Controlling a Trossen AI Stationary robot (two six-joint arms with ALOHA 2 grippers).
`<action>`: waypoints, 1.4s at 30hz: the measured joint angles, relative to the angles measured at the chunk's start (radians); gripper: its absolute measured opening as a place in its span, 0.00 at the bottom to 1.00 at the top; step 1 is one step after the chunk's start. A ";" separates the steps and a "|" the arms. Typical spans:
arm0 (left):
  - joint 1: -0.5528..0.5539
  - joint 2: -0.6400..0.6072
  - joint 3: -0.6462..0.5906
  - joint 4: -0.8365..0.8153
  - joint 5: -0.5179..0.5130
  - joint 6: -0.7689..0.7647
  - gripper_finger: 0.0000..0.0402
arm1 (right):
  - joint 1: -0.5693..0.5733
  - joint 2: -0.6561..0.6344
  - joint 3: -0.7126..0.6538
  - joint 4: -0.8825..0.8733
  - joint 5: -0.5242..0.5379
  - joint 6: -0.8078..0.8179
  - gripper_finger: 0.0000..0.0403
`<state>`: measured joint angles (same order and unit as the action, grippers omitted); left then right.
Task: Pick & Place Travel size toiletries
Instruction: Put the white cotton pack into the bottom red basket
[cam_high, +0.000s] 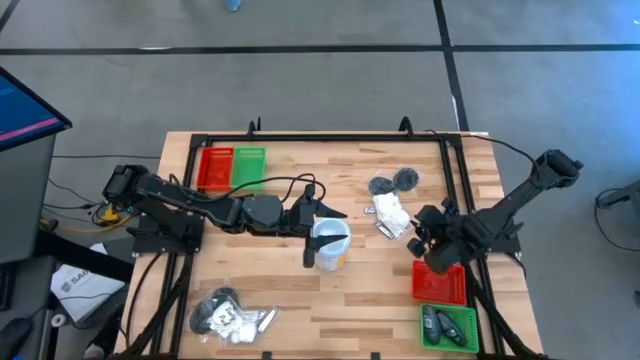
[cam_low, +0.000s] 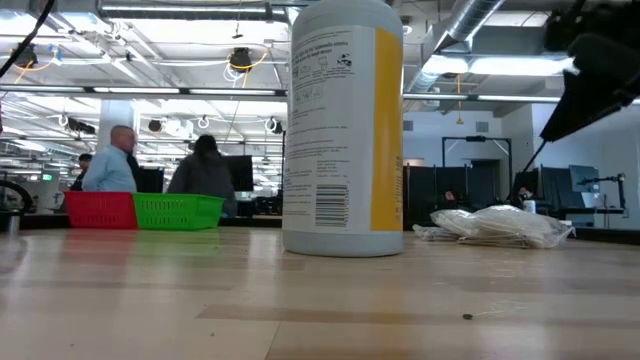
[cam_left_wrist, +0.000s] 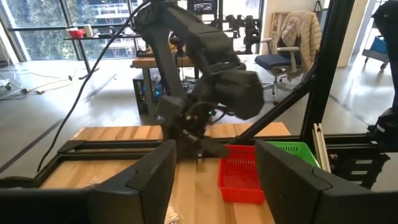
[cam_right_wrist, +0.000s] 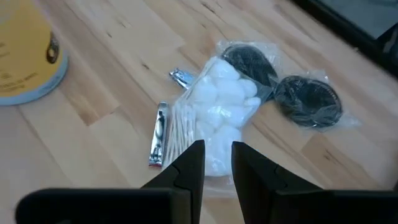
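Note:
Travel size toiletries lie in a heap at the table's back right: a clear bag of cotton balls and swabs, two dark round flat pieces in clear wrap (cam_right_wrist: 308, 99) (cam_right_wrist: 249, 59), and silvery nail clippers. My right gripper (cam_right_wrist: 214, 155) hovers above the bag's near side, its fingers a narrow gap apart with nothing between them; in the high view it (cam_high: 422, 238) is just right of the heap (cam_high: 390, 208). My left gripper (cam_left_wrist: 214, 180) is open and empty, level, beside the white canister (cam_high: 331, 243) at mid-table. A second heap of toiletries (cam_high: 232, 318) lies near left.
A red tray (cam_high: 440, 282) and a green tray (cam_high: 448, 325) holding dark pieces stand at the near right. Another red tray (cam_high: 215, 168) and green tray (cam_high: 250, 168) stand at the far left. A black frame (cam_high: 330, 138) borders the table. People are in the room behind (cam_low: 120, 160).

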<state>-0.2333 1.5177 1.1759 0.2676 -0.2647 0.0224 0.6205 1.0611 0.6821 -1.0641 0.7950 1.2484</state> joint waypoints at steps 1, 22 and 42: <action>0.000 0.000 0.000 0.000 0.000 0.003 0.52 | -0.021 -0.017 -0.015 0.019 -0.009 -0.023 0.18; 0.000 0.000 0.000 0.000 0.000 0.006 0.52 | -0.519 -0.173 -0.200 0.377 -0.355 -0.528 0.18; 0.000 0.000 0.000 0.000 0.000 0.006 0.52 | -0.693 -0.033 -0.218 0.484 -0.503 -0.680 0.52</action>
<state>-0.2333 1.5177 1.1755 0.2676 -0.2646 0.0288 -0.0723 1.0282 0.4642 -0.5805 0.2923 0.5689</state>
